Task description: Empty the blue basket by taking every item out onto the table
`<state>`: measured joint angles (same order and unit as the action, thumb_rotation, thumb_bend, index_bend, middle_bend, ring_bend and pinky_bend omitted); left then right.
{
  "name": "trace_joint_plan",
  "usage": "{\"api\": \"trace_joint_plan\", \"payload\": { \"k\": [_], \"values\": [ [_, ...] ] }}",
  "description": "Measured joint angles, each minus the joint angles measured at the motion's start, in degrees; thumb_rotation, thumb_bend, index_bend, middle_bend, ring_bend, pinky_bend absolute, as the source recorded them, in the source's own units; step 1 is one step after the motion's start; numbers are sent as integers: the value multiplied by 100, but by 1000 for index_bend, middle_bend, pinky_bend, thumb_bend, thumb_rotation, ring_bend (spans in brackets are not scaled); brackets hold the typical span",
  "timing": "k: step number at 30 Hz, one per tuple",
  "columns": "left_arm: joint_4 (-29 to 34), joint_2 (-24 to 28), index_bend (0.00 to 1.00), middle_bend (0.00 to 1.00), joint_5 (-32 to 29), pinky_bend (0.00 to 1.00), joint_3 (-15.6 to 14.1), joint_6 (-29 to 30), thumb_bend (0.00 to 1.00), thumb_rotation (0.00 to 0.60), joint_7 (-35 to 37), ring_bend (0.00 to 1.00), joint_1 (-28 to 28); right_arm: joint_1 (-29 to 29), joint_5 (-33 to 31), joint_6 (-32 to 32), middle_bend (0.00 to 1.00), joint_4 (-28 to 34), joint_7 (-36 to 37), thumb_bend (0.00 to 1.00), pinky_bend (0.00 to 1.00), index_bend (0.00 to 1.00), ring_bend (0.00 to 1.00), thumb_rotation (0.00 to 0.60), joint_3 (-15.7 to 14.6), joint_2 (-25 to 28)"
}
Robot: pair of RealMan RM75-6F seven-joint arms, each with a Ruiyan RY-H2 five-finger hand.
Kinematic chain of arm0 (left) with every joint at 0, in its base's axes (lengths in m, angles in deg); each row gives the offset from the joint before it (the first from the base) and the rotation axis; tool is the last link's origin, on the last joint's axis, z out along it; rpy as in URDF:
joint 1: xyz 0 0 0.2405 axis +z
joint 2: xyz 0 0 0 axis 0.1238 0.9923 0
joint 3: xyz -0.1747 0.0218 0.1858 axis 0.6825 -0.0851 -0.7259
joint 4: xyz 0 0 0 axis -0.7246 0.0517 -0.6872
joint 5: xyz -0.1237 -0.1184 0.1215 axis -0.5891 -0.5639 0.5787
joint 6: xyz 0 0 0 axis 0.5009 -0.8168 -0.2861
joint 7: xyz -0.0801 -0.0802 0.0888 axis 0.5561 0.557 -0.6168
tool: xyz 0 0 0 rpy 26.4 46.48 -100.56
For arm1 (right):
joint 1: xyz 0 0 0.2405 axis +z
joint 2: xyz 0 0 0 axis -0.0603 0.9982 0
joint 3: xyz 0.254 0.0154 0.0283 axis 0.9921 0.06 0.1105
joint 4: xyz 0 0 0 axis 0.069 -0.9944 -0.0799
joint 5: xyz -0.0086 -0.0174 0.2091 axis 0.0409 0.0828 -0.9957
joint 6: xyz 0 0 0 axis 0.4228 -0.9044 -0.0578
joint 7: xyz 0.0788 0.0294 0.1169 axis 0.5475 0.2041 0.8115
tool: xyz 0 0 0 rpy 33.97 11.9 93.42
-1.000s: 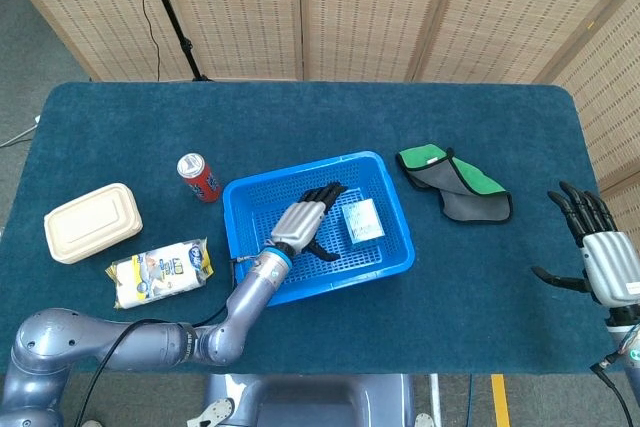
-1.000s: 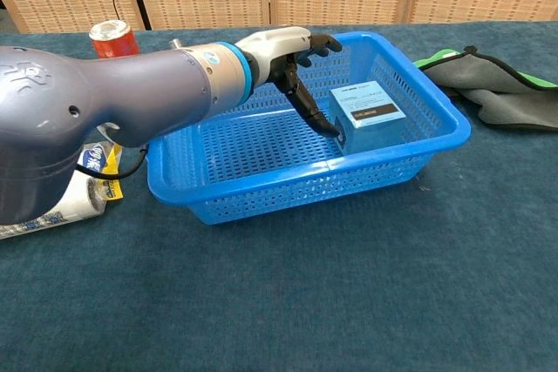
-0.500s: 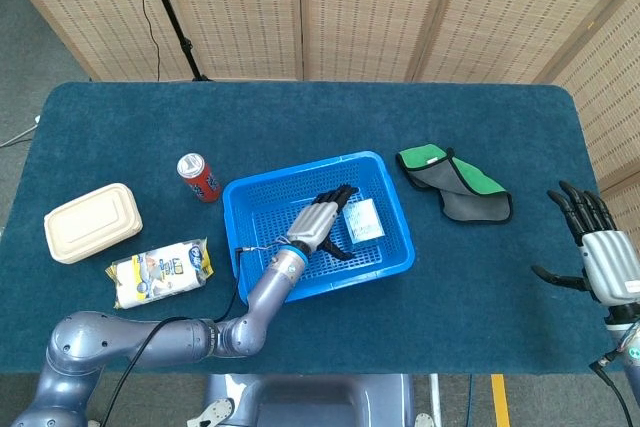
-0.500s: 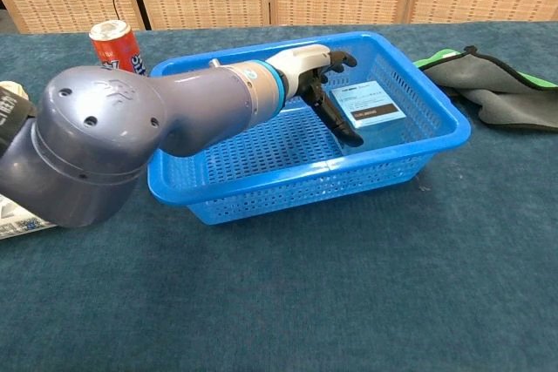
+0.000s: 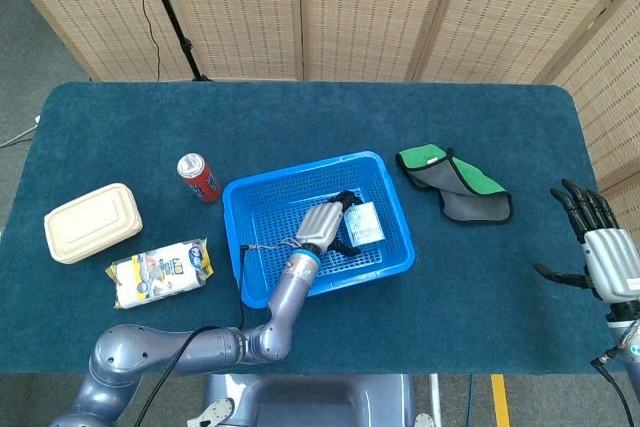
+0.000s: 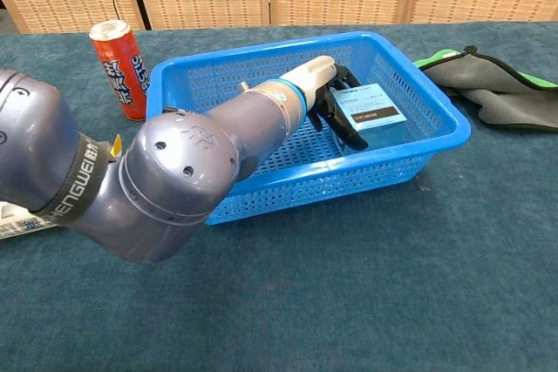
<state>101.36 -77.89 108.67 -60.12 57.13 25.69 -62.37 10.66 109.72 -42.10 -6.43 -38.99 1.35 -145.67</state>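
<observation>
Inside the blue basket (image 5: 393,209), the left robot hand (image 6: 330,98) touched the small box (image 6: 370,107), grip unclear, while the right robot hand (image 5: 600,252) stayed spread, empty.

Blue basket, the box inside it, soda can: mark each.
blue basket (image 6: 440,141), chest view, right front rim.
box (image 6: 369,104), chest view, top label.
soda can (image 5: 196,176), head view, red side.

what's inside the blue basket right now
Inside the blue basket sits one small box with a white label, near its right end. The left hand reaches in against the box's left side, hiding that side and some basket floor. No other items show.
</observation>
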Motion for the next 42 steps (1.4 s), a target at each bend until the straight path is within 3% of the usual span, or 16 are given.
{"api": "trace_joint_plan", "payload": {
  "k": [8,17,21,28,34,42],
  "values": [
    [446,117,491,327,365,452,102,349,321,600,77,347,189,-15,22,-34,0,24,-36,0,0,0,0,600,-8,1],
    [1741,816,491,327,851,452,18,755,320,600,79,347,681,-20,81,-60,0,84,-105,0,0,0,0,600,-31,0],
    [2725,1698,491,327,1353,452,-298,1029,319,600,122,347,1275,-20,132,-76,0,122,-200,0,0,0,0,600,-56,-16],
    [3517,3114,491,327,2350,452,-916,1159,317,600,862,346,2366,-17,202,-108,0,229,-391,0,0,0,0,600,-83,-42],
    [3619,3990,491,327,3216,452,-1461,1063,317,600,2003,345,3023,-6,248,-113,0,309,-526,0,0,0,0,600,-103,-62],
    [3119,4469,490,327,4125,452,-2003,1082,313,600,3271,344,3688,-3,303,-136,0,425,-677,0,0,0,0,600,-127,-80]
  ]
}}
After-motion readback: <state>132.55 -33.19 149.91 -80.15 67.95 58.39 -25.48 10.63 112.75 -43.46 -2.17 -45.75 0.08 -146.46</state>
